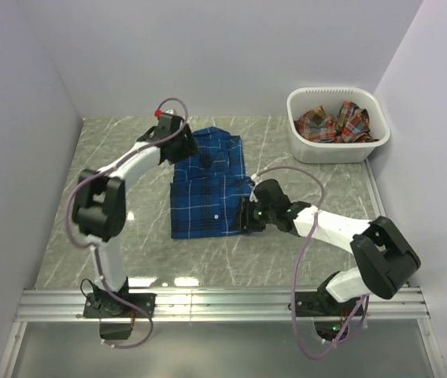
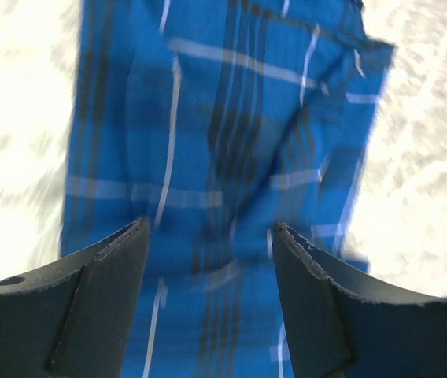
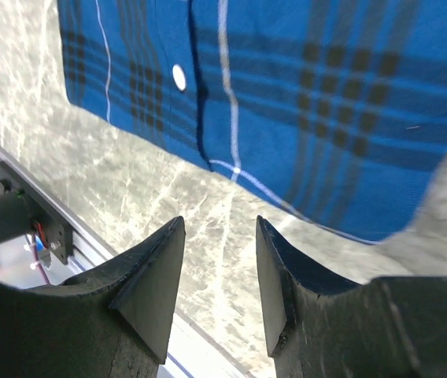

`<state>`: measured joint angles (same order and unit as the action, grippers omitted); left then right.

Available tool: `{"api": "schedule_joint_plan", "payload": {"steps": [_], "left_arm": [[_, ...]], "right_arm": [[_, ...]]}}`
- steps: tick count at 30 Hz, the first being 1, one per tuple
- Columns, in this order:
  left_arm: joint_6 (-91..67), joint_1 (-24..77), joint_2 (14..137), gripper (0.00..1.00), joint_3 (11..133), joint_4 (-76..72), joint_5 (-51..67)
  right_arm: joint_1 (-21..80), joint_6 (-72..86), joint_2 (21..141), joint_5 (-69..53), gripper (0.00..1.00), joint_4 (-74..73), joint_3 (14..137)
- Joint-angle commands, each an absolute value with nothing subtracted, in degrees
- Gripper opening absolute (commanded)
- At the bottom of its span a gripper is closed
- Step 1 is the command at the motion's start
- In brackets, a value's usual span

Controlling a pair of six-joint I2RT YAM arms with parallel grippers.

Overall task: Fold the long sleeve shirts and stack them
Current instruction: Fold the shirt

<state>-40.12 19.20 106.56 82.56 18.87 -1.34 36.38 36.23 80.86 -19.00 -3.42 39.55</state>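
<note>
Royal-blue plaid button-up shirt (image 1: 206,185), navy bands and thin white lines, lies flat near the middle of the grey marble-patterned tabletop (image 1: 208,260), collar end away from the arm bases. No loose sleeves show at either side, so they look to be folded in already. Outline is a long rectangle. The near half is tidy with its button strip showing; the far half sits slightly skewed and rumpled.

Left gripper (image 1: 173,135) is at the shirt's far left corner. In the left wrist view its jaws stand wide apart above the cloth, nothing pinched between them.

Right gripper (image 1: 245,216) is at the near right edge of the shirt, low to the table. In the right wrist view its jaws stand moderately apart with bare tabletop in the gap. The cloth edge lies just beyond the fingertips, not held.

Red-orange plaid shirt (image 1: 334,124) sits crumpled inside the white plastic basket (image 1: 338,151) at the far right corner, well apart from both arms.

Progress, judged:
- Blue shirt: partly folded. Likely left: a hem-to-collar fold to shorten it, plus squaring up the far half.
- Red-orange shirt: not started. It has yet to be taken out, spread and folded.
- Stack: none yet.

Roughly the first half of shirt one is done; most of the task lies ahead.
</note>
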Motion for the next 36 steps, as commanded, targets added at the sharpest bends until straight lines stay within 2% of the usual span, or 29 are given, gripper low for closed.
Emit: {"api": "schedule_joint_plan", "payload": {"steps": [1,10,16,23,29,32,36], "left_arm": [[-35.43,19.34,113.36,0.7,92.79,17.76,-1.67],[-34.0,19.16,128.22,0.69,102.56,17.04,-4.92],[-41.3,15.48,128.33,0.68,95.99,17.66,-4.84],[-54.74,10.29,114.73,0.65,77.46,17.66,-4.75],[-63.89,8.44,96.81,0.64,50.5,9.41,-0.97],[-66.18,8.44,88.2,0.66,42.57,8.0,0.52],[-63.2,8.52,78.15,0.69,39.81,10.1,0.36]], "right_arm": [[38.4,37.88,83.83,-15.91,0.49,-1.94,42.53],[38.94,34.02,90.16,-14.42,0.49,-4.3,46.49],[37.27,27.43,94.92,-10.91,0.49,-8.87,49.82],[31.65,16.18,102.03,-5.9,0.49,-19.85,62.12],[27.42,10.55,113.54,-2.47,0.49,-27.94,81.27],[26.81,9.93,118.29,-2.2,0.49,-29.53,90.07],[26.81,10.28,121.29,-2.55,0.49,-31.11,97.99]]}}
